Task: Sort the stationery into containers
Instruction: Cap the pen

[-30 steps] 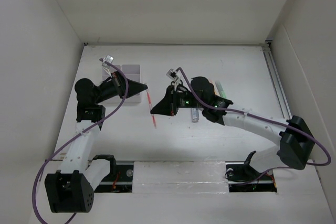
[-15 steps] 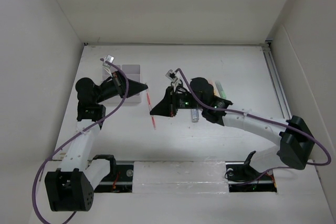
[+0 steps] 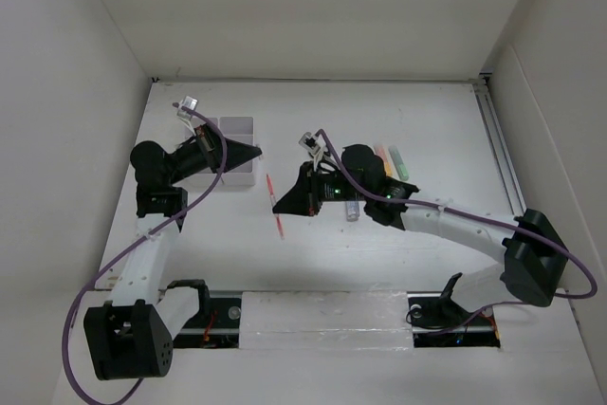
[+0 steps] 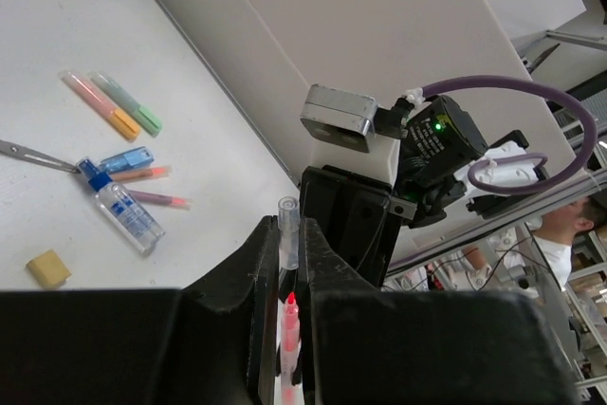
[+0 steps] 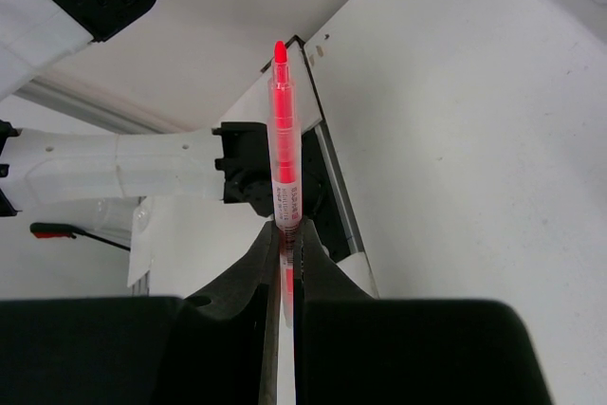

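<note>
My right gripper is shut on a thin red-pink pen and holds it above the table centre. In the right wrist view the pen stands up out of the shut gripper with its red tip bare. My left gripper is beside the white organizer, a little apart from the pen's far end. In the left wrist view it is shut on a small clear cap. The pen's red tip shows behind the jaws.
Behind the right arm lie an orange marker, a green marker and the clear bottle. The left wrist view also shows a blue marker, two pink pens, the scissors' tip and the yellow eraser.
My left gripper has drawn back to the left, away from the pen. My right gripper has shifted slightly toward the near edge with the pen.
</note>
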You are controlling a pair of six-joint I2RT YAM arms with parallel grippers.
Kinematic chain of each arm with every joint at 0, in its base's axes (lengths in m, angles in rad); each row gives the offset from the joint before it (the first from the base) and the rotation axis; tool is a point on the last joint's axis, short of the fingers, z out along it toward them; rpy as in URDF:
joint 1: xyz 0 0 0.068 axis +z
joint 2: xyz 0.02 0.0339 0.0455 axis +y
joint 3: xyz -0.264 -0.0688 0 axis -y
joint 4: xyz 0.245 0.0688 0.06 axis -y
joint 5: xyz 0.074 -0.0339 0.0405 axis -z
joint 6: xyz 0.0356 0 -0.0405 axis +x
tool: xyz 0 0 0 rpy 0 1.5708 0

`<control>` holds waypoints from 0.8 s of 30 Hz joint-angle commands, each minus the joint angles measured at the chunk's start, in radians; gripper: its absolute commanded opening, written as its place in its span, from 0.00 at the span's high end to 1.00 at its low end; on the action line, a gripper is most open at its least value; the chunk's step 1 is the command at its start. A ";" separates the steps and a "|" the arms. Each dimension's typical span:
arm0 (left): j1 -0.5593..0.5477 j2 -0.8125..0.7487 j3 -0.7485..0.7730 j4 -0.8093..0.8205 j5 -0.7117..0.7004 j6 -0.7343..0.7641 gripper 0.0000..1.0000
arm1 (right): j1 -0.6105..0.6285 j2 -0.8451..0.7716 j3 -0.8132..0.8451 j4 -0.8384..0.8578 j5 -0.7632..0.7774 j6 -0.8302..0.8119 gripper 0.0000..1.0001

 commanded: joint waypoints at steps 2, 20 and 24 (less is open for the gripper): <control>0.004 -0.008 -0.001 0.082 0.033 -0.008 1.00 | 0.012 0.003 0.024 0.039 0.007 -0.024 1.00; 0.004 -0.017 -0.010 0.032 0.033 0.023 1.00 | -0.017 0.052 0.128 0.005 -0.002 -0.054 1.00; 0.004 -0.017 -0.010 0.032 0.033 0.023 1.00 | -0.026 0.061 0.128 0.005 -0.002 -0.063 1.00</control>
